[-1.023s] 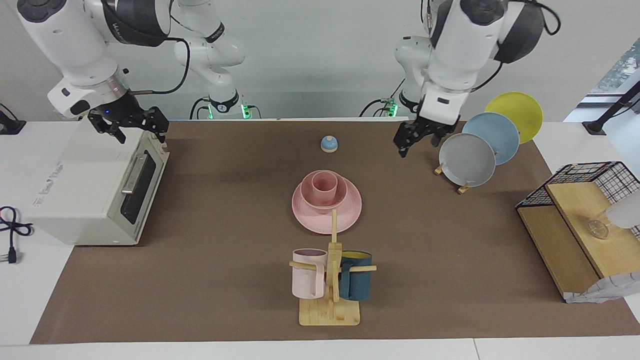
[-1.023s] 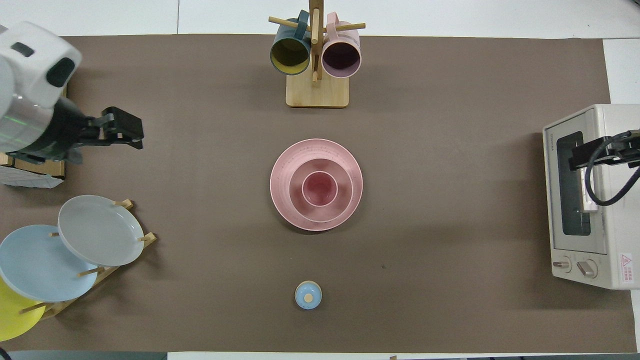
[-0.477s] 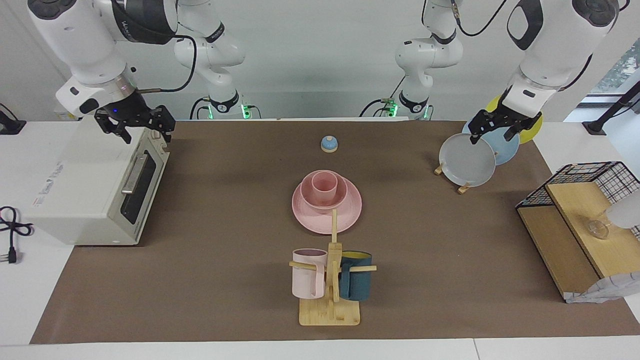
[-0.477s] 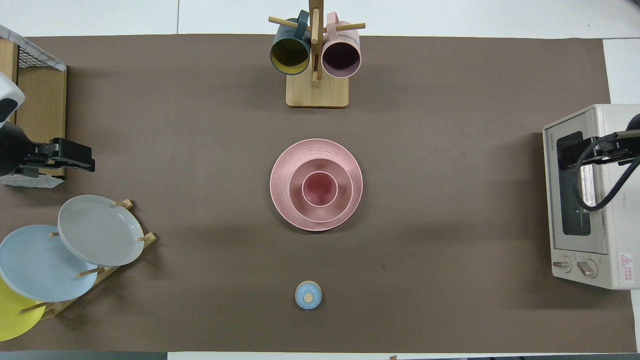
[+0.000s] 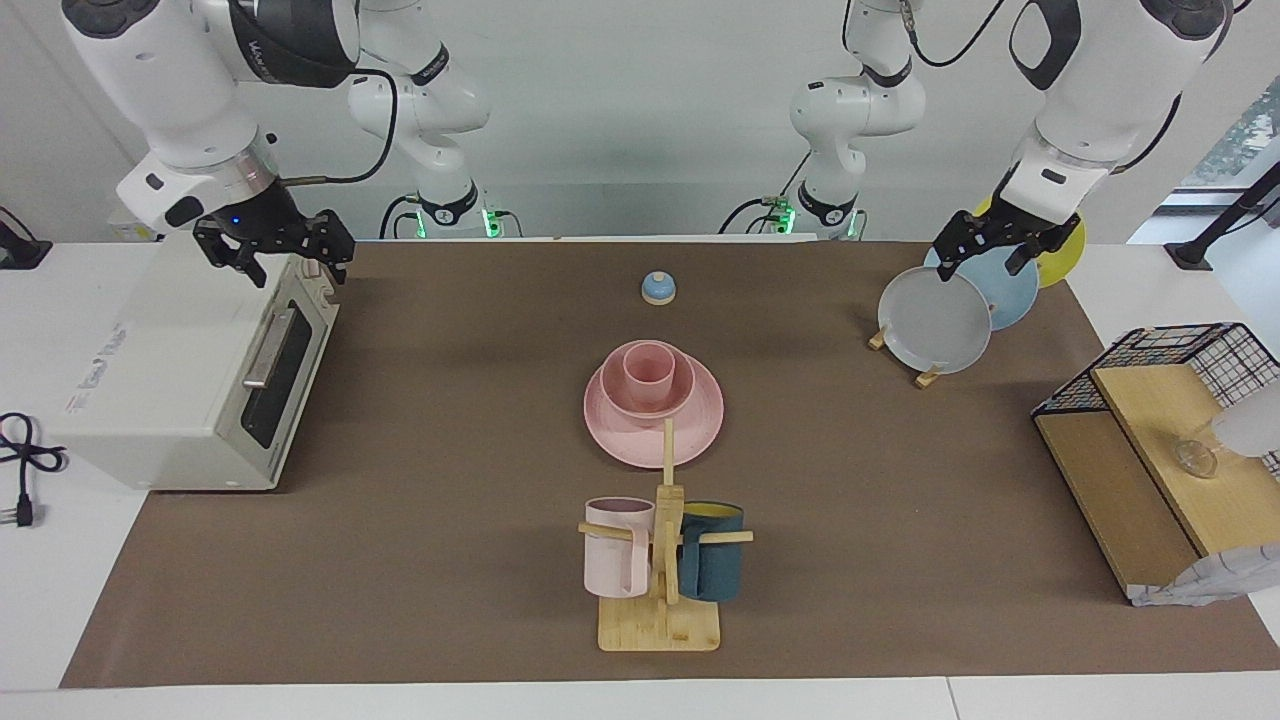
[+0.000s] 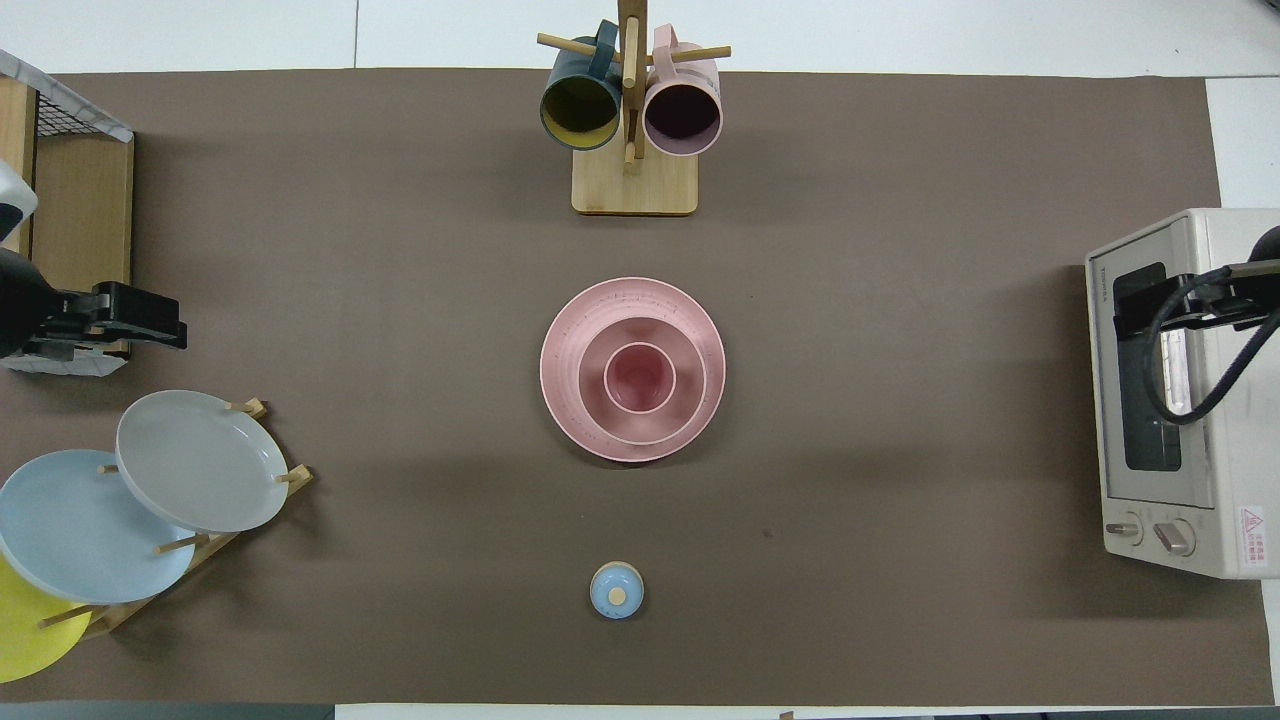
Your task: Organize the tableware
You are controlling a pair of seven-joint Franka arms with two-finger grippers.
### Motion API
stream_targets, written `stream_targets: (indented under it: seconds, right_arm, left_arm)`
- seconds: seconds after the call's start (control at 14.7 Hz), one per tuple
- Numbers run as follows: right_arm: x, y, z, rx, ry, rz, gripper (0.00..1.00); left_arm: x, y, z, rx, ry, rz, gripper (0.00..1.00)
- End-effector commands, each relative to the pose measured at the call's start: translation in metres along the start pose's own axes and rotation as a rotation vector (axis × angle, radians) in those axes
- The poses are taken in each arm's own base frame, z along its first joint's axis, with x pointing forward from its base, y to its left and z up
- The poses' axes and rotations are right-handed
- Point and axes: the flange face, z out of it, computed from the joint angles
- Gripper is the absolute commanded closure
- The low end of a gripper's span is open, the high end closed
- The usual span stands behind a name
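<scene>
Matte pink tapered cup (image 5: 648, 376) in deep pink bowl (image 5: 682, 388) on flat pink plate (image 5: 700, 420), well apart from both raised grippers: left gripper (image 5: 984, 248) fingers parted beside rack plates; right gripper (image 5: 282, 258) fingers parted over white oven (image 5: 160, 380).

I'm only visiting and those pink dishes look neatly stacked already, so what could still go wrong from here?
The pink cup stands in the pink bowl on the pink plate; a bump could topple the stack. The left claw hangs beside the grey plate and blue plate on their rack, so dropping lower might knock one. The right claw is over the toaster oven and could strike it.
</scene>
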Motion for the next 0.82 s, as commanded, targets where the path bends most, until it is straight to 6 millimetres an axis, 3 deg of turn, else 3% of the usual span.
stream_targets:
  seconds: [0.0,0.75]
  right_arm:
    - [-0.0043,0.0059,-0.0024,-0.002,0.02,-0.002,0.0]
    - [-0.0048,0.0068,-0.0024,-0.001,0.02,0.006,0.0]
  left_arm:
    - [0.0074,0.0178,-0.015,-0.019,0.024,0.033,0.0]
    - [0.0066,0.0117,-0.0056,0.001,0.003,0.04,0.0]
